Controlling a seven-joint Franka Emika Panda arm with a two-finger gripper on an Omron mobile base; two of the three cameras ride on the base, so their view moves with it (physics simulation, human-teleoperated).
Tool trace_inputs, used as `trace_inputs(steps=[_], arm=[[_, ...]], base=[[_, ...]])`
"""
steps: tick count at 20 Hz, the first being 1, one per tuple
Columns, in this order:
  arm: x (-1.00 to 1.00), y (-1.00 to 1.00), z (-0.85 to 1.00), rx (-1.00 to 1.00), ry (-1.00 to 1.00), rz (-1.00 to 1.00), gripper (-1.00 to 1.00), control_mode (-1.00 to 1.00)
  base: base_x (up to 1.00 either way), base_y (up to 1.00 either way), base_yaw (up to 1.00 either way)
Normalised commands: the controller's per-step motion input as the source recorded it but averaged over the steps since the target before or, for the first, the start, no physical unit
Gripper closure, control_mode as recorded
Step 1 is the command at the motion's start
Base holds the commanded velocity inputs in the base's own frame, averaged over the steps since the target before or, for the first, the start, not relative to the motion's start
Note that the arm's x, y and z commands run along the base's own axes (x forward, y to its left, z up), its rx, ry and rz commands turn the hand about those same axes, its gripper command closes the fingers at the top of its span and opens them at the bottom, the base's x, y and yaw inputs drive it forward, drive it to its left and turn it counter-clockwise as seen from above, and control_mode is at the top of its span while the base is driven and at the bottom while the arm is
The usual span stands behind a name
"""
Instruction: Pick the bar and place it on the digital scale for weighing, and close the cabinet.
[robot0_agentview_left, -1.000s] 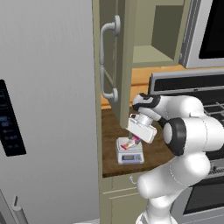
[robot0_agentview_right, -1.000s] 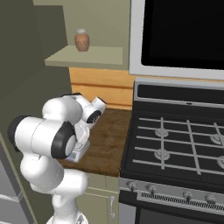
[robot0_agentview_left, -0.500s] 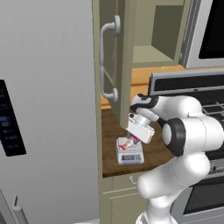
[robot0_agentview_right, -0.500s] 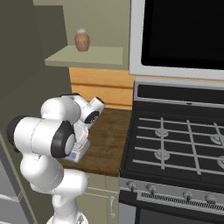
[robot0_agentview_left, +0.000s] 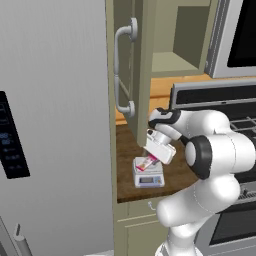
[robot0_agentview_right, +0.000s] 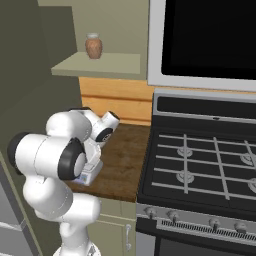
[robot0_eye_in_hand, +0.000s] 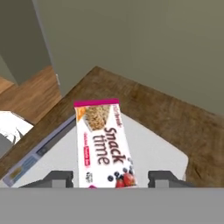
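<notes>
Left base view: the gripper (robot0_agentview_left: 156, 156) hangs just above the digital scale (robot0_agentview_left: 148, 173), where the bar (robot0_agentview_left: 146, 162) lies. Hand view: the fingertips (robot0_eye_in_hand: 59, 178) stand apart, clear of the bar (robot0_eye_in_hand: 103, 142) resting flat on the platform, so the claw is released. Placement appears complete; next, retract upward and push the open cabinet (robot0_agentview_left: 124, 65) door shut.

bar (robot0_eye_in_hand: 103, 142) on digital scale (robot0_eye_in_hand: 153, 153), scale on counter (robot0_agentview_left: 131, 150), below open cabinet (robot0_agentview_left: 125, 60)

Pink-and-white bar (robot0_eye_in_hand: 103, 144) printed with berries, white-grey digital scale (robot0_eye_in_hand: 148, 148), olive-beige cabinet (robot0_agentview_left: 129, 60), perhaps terracotta jar (robot0_agentview_right: 93, 46)
</notes>
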Motion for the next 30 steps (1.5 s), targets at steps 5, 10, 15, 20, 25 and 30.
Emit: trace_inputs(steps=[5,10,15,20,25,30], arm=[[-0.12,0.00,0.01,0.01,-0.11,0.00,-1.00,-1.00],[-0.36,-0.08,0.36,0.06,-0.15,0.00,-1.00,-1.00],[-0.69,-0.04,0.61,0.06,-0.30,0.00,-1.00,-1.00],[-0.83,0.00,0.55,0.05,-0.42,0.00,-1.00,-1.00],[-0.72,0.00,0.75,0.04,-0.42,0.00,-1.00,-1.00],[-0.73,0.00,0.74,0.01,-0.47,0.00,-1.00,-1.00]], base=[[0.00,0.00,0.00],[0.00,0.00,0.00],[0.00,0.00,0.00],[0.00,0.00,0.00],[0.00,0.00,0.00],[0.00,0.00,0.00]])
